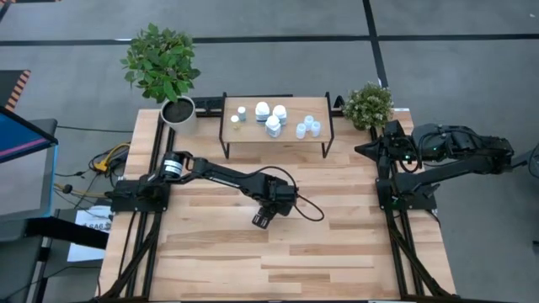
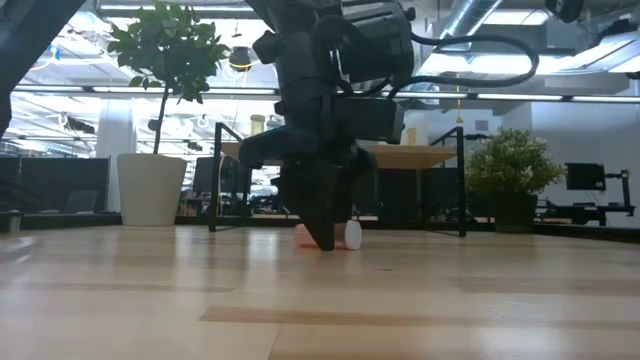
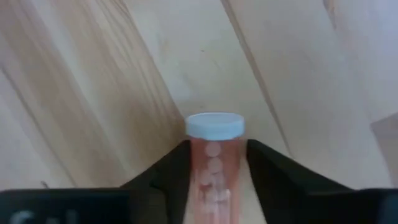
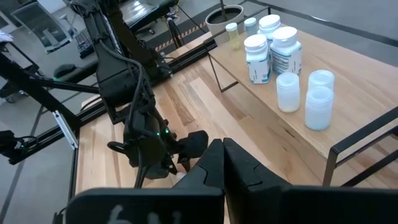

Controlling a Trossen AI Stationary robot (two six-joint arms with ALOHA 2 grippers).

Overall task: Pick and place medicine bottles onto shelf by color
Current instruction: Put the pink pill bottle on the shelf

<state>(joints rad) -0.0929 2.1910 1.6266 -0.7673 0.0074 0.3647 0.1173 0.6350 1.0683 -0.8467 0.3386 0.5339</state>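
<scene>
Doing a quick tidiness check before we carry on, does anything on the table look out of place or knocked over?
One orange bottle lies on its side on the tabletop, apart from the others standing upright on the shelf. The left gripper has its fingers either side of it. Nothing looks spilled or damaged.

Wide bare table (image 1: pixel 337 244) all around the left tool (image 1: pixel 262 220) at mid-table, and the stretch between it and the shelf (image 1: pixel 278 139) lies open. On the shelf the standing bottles (image 1: pixel 273 118) spread out in groups, reaching nearly to both ends, with the black frame legs (image 1: pixel 328 139) rising at the corners. The potted plant (image 1: pixel 164 71) stands beyond the shelf's left end, a smaller plant (image 1: pixel 368 105) the right.
</scene>
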